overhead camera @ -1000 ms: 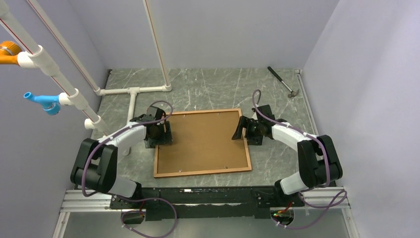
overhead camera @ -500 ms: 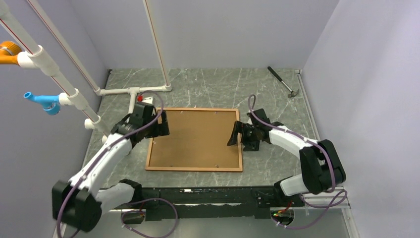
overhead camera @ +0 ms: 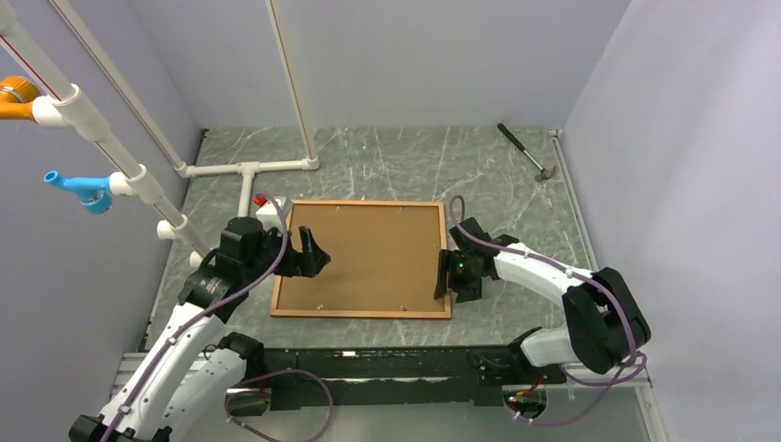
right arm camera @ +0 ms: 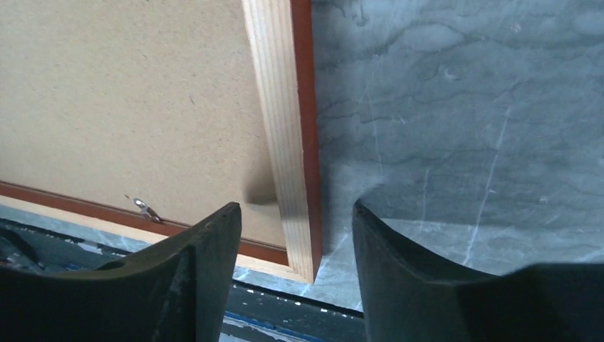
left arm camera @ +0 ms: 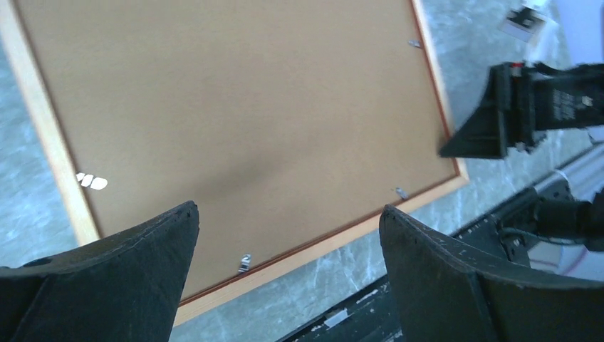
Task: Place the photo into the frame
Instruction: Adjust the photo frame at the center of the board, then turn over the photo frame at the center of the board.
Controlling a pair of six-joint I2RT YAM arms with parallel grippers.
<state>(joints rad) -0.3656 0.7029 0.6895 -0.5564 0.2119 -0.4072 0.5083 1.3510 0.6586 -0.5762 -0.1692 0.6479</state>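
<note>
The frame [overhead camera: 361, 314] lies back-up on the marble table, a plain brown backing panel [overhead camera: 368, 258] filling it. The photo is hidden. My left gripper [overhead camera: 318, 253] hovers open above the panel's left part; in the left wrist view its jaws [left arm camera: 288, 210] stand wide over the panel [left arm camera: 235, 107] and the near rail, touching nothing. My right gripper [overhead camera: 442, 281] is at the frame's right rail near the near corner. In the right wrist view it [right arm camera: 295, 206] is open, one finger over the panel [right arm camera: 128, 92], the other over the table, the rail [right arm camera: 285, 107] between them.
A hammer [overhead camera: 527, 152] lies at the far right corner. White pipes [overhead camera: 249, 170] run along the far left, with a blue fitting [overhead camera: 81, 189] and an orange one [overhead camera: 14, 97]. Small metal tabs [left arm camera: 244, 262] hold the panel. Grey walls enclose the table.
The frame slid left and squared up, then stayed. My left gripper left the left rail and swung over the panel. My right gripper moved nearer along the right rail, jaws narrower.
</note>
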